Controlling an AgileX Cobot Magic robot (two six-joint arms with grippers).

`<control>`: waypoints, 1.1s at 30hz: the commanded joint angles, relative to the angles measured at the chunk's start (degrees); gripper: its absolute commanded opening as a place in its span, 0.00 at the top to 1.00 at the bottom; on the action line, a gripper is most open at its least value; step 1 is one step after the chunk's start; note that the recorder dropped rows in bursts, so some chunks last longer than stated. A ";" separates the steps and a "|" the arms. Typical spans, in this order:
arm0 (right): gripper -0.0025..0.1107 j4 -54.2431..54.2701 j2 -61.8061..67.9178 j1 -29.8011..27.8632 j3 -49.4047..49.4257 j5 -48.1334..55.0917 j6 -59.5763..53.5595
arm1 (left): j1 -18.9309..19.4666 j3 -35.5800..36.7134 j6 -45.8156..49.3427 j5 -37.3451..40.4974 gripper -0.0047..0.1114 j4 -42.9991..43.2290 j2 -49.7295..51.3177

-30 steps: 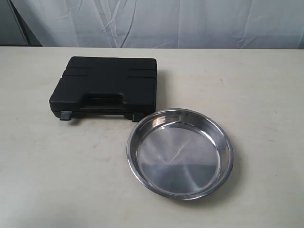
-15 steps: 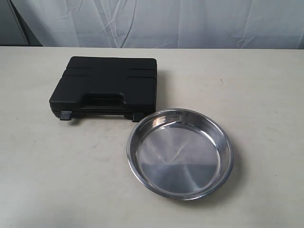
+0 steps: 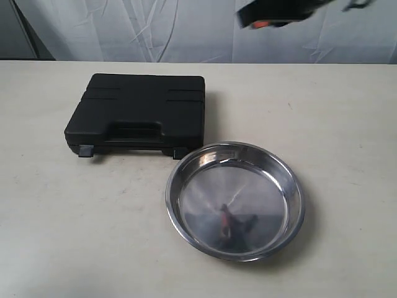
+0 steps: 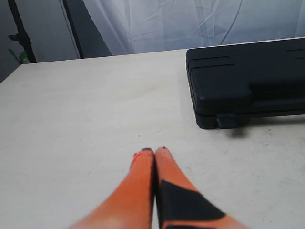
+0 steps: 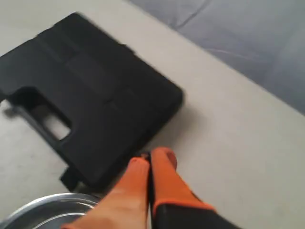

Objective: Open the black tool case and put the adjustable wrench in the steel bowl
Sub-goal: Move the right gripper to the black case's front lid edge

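The black tool case [image 3: 138, 115] lies closed on the table, its two grey latches facing the front; it also shows as the tool case [image 4: 248, 81] and the tool case [image 5: 90, 100]. The steel bowl [image 3: 234, 200] sits in front and to the right of it, holding nothing; its rim shows as the steel bowl [image 5: 43, 210]. The adjustable wrench is out of view. My right gripper [image 5: 153, 157] is shut and empty, hovering high near the case's right end; the blurred right arm [image 3: 276, 12] shows at the top. My left gripper [image 4: 153, 152] is shut and empty, low over bare table left of the case.
A white tabletop [image 3: 62, 217] carries everything. A wrinkled white curtain [image 3: 186, 28] hangs behind the far edge. A dark stand [image 4: 19, 33] is at the back left.
The right arm has come into view at the top of the exterior view, and its reflection now shows in the bowl. The case and bowl have not moved.
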 commanded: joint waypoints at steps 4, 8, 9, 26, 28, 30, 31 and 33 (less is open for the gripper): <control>0.99 -6.72 24.38 13.46 -26.69 15.54 2.88 | 0.22 -0.16 -0.07 -0.57 0.96 0.24 -0.15; 0.94 -10.49 31.05 17.17 -34.32 17.54 4.31 | 0.22 -0.16 -0.07 -0.57 0.96 0.24 -0.15; 0.90 -10.49 32.04 17.85 -35.18 17.34 4.31 | 0.22 -0.16 -0.07 -0.57 0.96 0.24 -0.15; 0.53 -13.38 42.25 22.15 -35.37 12.97 4.31 | 0.22 -0.16 -0.07 -0.57 0.96 0.24 -0.15; 0.53 -13.38 42.94 22.04 -35.37 12.17 4.31 | 0.22 -0.16 -0.07 -0.57 0.96 0.24 -0.15; 0.59 -13.38 43.23 22.04 -35.37 12.07 4.31 | 0.22 -0.16 -0.07 -0.57 0.96 0.24 -0.15; 0.64 -13.38 43.23 22.04 -35.37 12.07 4.31 | 0.22 -0.16 -0.07 -0.57 0.96 0.24 -0.15; 0.75 -13.38 43.23 22.04 -35.37 11.95 4.31 | 0.22 -0.16 -0.07 -0.57 0.96 0.24 -0.15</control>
